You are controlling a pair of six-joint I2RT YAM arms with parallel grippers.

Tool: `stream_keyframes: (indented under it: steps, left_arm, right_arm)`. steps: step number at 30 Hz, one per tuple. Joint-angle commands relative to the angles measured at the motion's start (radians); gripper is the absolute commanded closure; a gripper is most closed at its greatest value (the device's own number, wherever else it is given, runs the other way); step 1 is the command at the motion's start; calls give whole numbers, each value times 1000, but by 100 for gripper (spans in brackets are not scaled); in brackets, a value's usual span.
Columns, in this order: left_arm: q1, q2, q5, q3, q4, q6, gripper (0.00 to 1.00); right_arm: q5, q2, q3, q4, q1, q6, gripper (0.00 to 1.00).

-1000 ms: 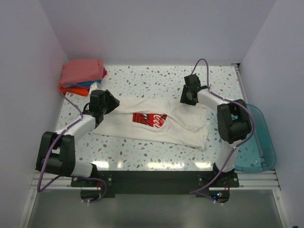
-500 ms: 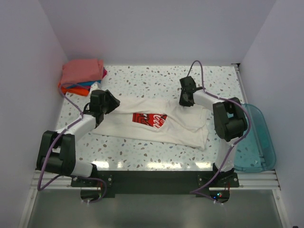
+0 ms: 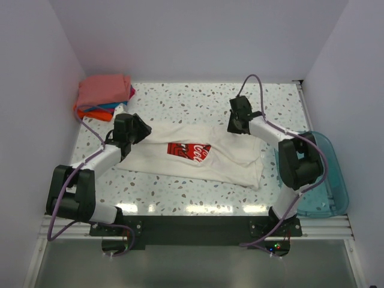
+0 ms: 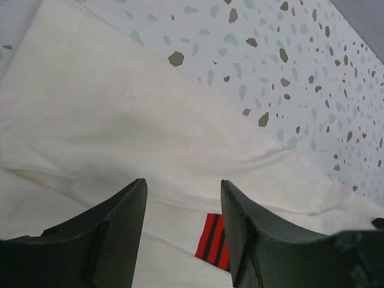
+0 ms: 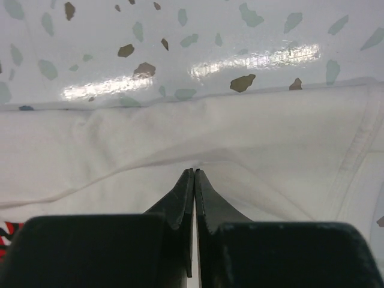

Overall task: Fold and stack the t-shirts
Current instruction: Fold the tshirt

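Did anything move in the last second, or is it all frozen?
Only the right arm moved: its elbow swung out toward the bin; the right end effector shut on the white shirt's far edge and moved a little up and sideways. The left end effector, open over the shirt, the shirt itself and the folded stack stayed put.

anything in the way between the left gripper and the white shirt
Nothing visible stands in the way. The left gripper hangs open directly over the white shirt, with only cloth and part of its red print showing between its fingers.
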Motion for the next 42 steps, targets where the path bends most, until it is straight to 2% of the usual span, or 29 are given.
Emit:
stream_keyframes:
  steps: [1,7,11,14,18,20,22,28,33,34,36,39,42]
  left_arm:
    - [-8,-19,-15,-3,41,-1,43]
    - [-6,-42,-15,-16,37,1,43]
    - [-8,-59,-18,-24,32,7,43]
    - [-8,-69,-14,-33,34,7,43]
    - [-8,-82,-7,-50,40,11,43]
    - [-8,-83,-6,-55,41,11,43]
    - [-8,-82,-4,-55,43,13,42]
    - [-8,-82,-4,-53,43,16,42]
    - [-8,-76,-1,-55,51,24,39]
    - [-9,-71,8,-53,57,25,38]
    - [-19,-36,13,-32,61,31,38]
    - [-49,35,-12,23,38,45,37]
    - [-75,85,-21,56,38,44,37]
  right_arm:
    - [2,-147,-52,22,40,18,100]
    - [34,-304,-190,26,146,55,100]
    - [115,-388,-290,42,270,98,100]
    - [214,-421,-352,48,424,135,100]
    - [277,-416,-415,71,506,153,100]
    - [296,-416,-425,65,528,150,94]
    - [315,-433,-425,48,540,149,87]
    - [332,-502,-396,-1,551,129,82]
    - [361,-542,-385,-58,552,132,59]
    - [420,-531,-378,-79,551,135,57]
    - [439,-501,-341,-112,511,135,54]
    - [360,-429,-316,-93,408,114,54]
    - [280,-355,-261,-86,365,92,55]
